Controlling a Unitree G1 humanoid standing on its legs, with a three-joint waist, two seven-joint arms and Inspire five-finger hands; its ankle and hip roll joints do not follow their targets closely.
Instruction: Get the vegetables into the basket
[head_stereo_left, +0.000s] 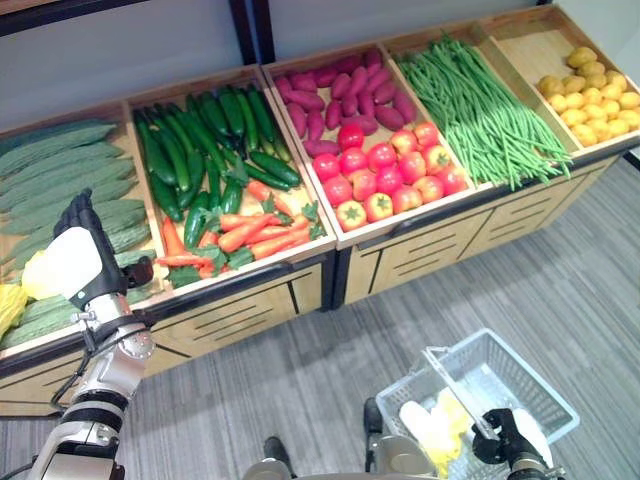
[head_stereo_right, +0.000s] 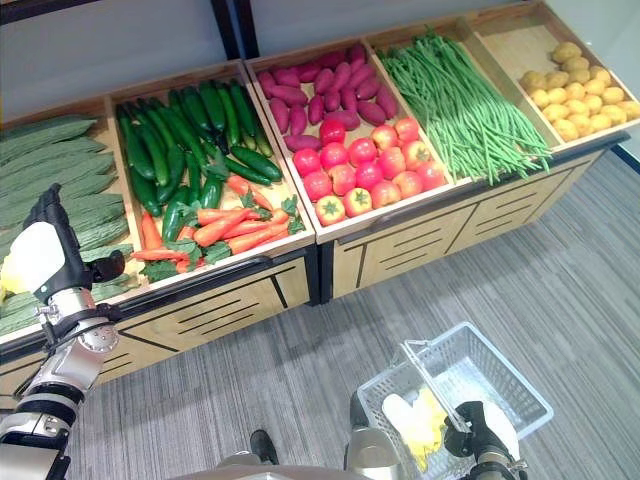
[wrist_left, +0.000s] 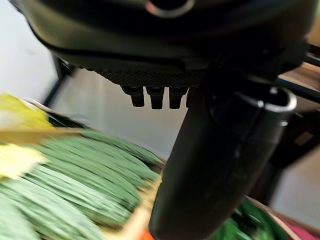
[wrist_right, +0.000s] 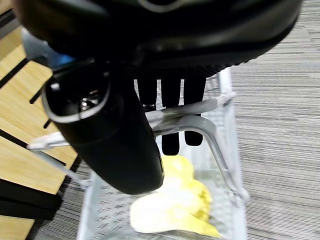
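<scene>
My left hand (head_stereo_left: 80, 262) is raised over the far-left bin of bumpy green gourds (head_stereo_left: 70, 170), fingers straight and holding nothing; the gourds (wrist_left: 85, 175) pass beneath it. My right hand (head_stereo_left: 508, 442) is low at the right, its fingers (wrist_right: 170, 100) curled round the clear handle (wrist_right: 200, 125) of a pale blue-grey plastic basket (head_stereo_left: 540, 375). Pale yellow leafy vegetables (wrist_right: 170, 205) lie in the basket. The stall also holds cucumbers (head_stereo_left: 205, 130), carrots (head_stereo_left: 245, 235), tomatoes (head_stereo_left: 385, 170), purple roots (head_stereo_left: 340, 95), green beans (head_stereo_left: 480, 105) and yellow potatoes (head_stereo_left: 590, 90).
The wooden stall (head_stereo_left: 240, 310) stands along the far side, with slatted fronts facing me. More yellow leafy vegetables (head_stereo_left: 12, 300) lie at the far left edge of the gourd bin. Grey striped carpet (head_stereo_left: 560, 290) runs between the stall and the basket.
</scene>
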